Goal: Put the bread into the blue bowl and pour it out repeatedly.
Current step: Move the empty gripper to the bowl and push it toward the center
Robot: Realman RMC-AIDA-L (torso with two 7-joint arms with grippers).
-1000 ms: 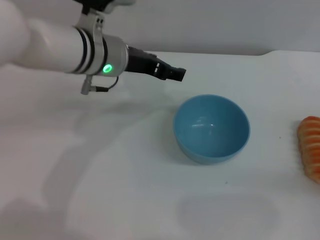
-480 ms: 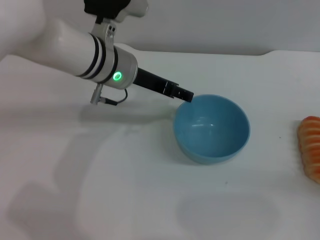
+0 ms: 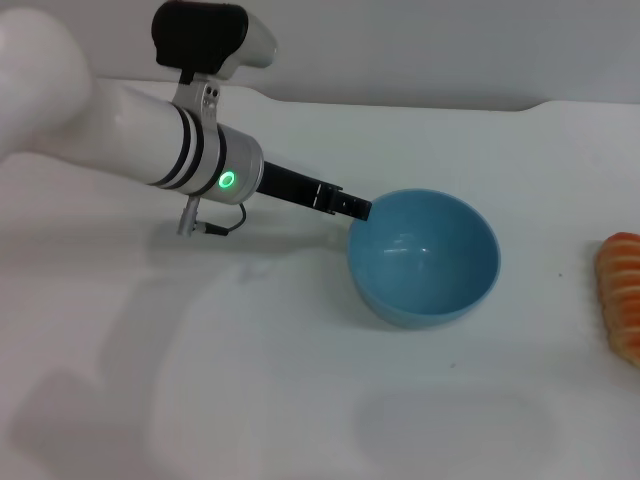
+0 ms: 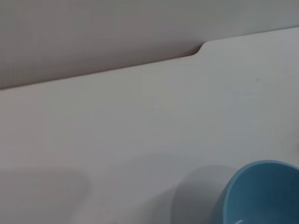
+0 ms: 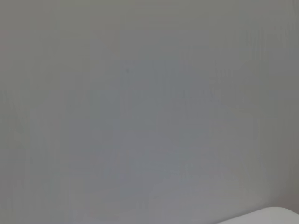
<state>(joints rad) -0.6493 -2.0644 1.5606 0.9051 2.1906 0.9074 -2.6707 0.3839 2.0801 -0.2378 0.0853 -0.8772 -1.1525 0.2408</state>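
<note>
The blue bowl (image 3: 423, 256) stands upright and empty on the white table, right of centre in the head view. Part of it also shows in the left wrist view (image 4: 259, 193). The bread (image 3: 621, 294), orange-brown and ridged, lies on the table at the right edge of the head view, partly cut off. My left gripper (image 3: 356, 208) reaches in from the left, its dark tip at the bowl's left rim. Whether it touches the rim I cannot tell. My right gripper is out of view.
The white table (image 3: 250, 380) spreads around the bowl. Its back edge runs along a grey wall (image 3: 450, 50), with a small step at the back right (image 4: 201, 46). The right wrist view shows a plain grey surface and a bit of the white table at the bottom right.
My left arm has come down and forward. Its tip went from above and left of the bowl down to the bowl's left rim. Bowl and bread have not moved.
</note>
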